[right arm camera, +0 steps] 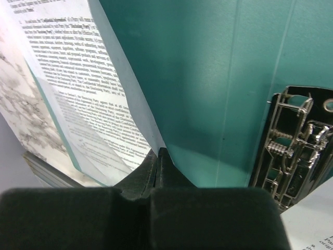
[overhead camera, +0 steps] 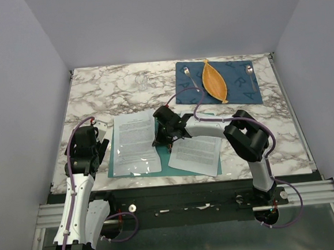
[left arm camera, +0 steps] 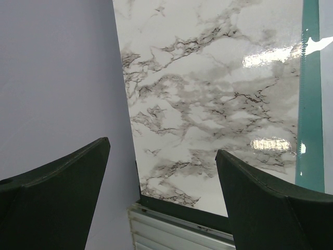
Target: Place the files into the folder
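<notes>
The right tool reaches across the open teal folder, its two fingers pressed together on the near edge of a printed sheet. In the right wrist view the sheet's bluish-white border runs down into the pinch and the paper rises away to the tool's left. Bare folder surface lies straight ahead of the tool, and the metal clip sits just to its right. A second sheet lies flat on the folder's other half, under the right arm.

The left tool hangs over the marble desk with its fingers wide apart and nothing between them. The folder's teal edge is off to its right.

Beyond the right tool, a dark blue placemat carries an orange leaf-shaped dish.
</notes>
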Robot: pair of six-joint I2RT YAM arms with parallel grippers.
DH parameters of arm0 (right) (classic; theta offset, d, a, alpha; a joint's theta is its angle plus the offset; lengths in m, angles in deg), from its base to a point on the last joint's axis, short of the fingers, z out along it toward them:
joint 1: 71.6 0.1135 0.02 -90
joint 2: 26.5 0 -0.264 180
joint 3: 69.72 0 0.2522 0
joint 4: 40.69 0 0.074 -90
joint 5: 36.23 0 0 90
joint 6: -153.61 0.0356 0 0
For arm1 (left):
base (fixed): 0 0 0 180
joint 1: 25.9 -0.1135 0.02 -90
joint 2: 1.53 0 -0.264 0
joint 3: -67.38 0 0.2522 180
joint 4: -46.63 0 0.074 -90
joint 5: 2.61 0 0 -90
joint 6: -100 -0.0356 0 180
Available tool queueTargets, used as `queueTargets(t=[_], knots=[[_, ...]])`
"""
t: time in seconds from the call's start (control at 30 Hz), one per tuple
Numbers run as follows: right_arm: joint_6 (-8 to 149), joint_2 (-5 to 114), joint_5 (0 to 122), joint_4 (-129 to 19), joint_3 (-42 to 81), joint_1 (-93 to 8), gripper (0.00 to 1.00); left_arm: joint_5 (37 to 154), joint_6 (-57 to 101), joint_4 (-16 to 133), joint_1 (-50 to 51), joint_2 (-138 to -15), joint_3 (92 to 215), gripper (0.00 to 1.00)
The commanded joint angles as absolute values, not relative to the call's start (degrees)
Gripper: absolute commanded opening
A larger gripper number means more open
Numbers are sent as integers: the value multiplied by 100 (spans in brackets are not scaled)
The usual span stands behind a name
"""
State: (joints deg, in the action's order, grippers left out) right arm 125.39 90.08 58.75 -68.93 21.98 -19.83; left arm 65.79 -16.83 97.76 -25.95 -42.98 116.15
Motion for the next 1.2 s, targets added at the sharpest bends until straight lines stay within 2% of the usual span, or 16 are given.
queueTargets(t=[0.0, 0.27, 0.3, 0.33, 0.4, 0.43, 0.53, 0.73, 1.0, 1.17], knots=[[12654, 8890, 5790, -7062, 1998, -1904, 1, 6516, -1769, 9801, -2616, -4257, 11735, 99], [12584, 8926, 6045, -7210, 2121, -1763, 2, 6560, -1672, 9818, -2616, -4398, 11876, 99], [12566, 8917, 6002, -7290, 2165, -1755, 6, 6577, -1663, 9836, -2616, -4424, 11937, 99], [12566, 8899, 5949, -7395, 2209, -1754, 19, 6612, -1637, 9862, -2616, -4468, 11972, 99], [12435, 8742, 5757, -7659, 2218, -1763, 33, 6656, -1611, 9871, -2616, -4503, 12042, 99], [12382, 8671, 5703, -7755, 2209, -1763, 44, 6683, -1610, 9871, -2616, -4538, 12069, 99], [12136, 8346, 5615, -7932, 2113, -1807, 54, 6761, -1593, 9871, -2616, -4652, 12166, 99], [11767, 7810, 5430, -7976, 1603, -1886, 52, 7034, -1497, 10003, -2616, -4942, 12517, 99], [11503, 8073, 5518, -7915, 1462, -1983, 47, 7815, -1163, 10258, -2607, -5417, 13211, 99], [11450, 8055, 5641, -7748, 1164, -2009, 44, 7940, -1092, 10135, -2388, -5830, 13221, 99]])
